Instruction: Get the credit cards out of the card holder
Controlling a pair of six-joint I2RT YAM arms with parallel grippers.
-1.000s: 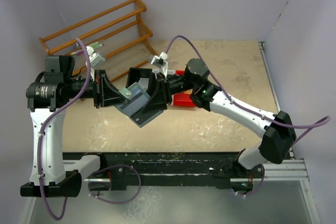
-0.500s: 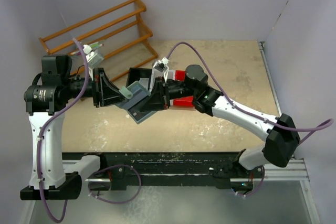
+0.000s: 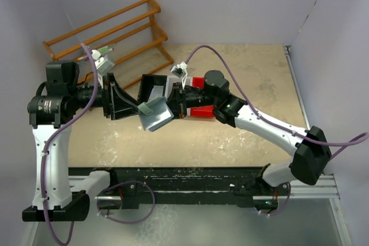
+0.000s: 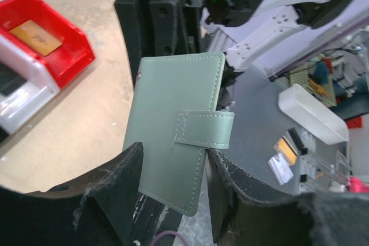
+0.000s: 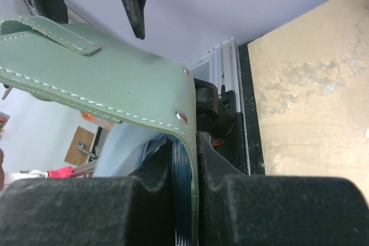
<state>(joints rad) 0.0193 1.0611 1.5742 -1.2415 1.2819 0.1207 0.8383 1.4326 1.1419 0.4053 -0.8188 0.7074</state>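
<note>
The grey-green card holder (image 3: 154,114) hangs above the table between the arms, folded, with its strap (image 4: 203,128) facing the left wrist camera. My right gripper (image 3: 172,109) is shut on its edge. In the right wrist view the fingers (image 5: 230,200) pinch the cover (image 5: 115,79) and a stack of thin blue-edged sleeves (image 5: 181,200). My left gripper (image 3: 135,106) is open, and its fingers (image 4: 115,182) straddle the holder's near end (image 4: 173,159) without clamping it. An orange-gold credit card (image 4: 36,37) lies in the red bin (image 4: 69,56). The other cards are hidden.
A black bin (image 3: 153,87) and the red bin (image 3: 202,109) sit behind the grippers, and a white bin (image 4: 23,84) stands beside the red one. A wooden rack (image 3: 109,33) stands at the back left. Bare tan tabletop lies right and front.
The holder was spread open like a book between both grippers and is now folded and smaller. The left gripper has let go of its cover. The right wrist has turned slightly.
</note>
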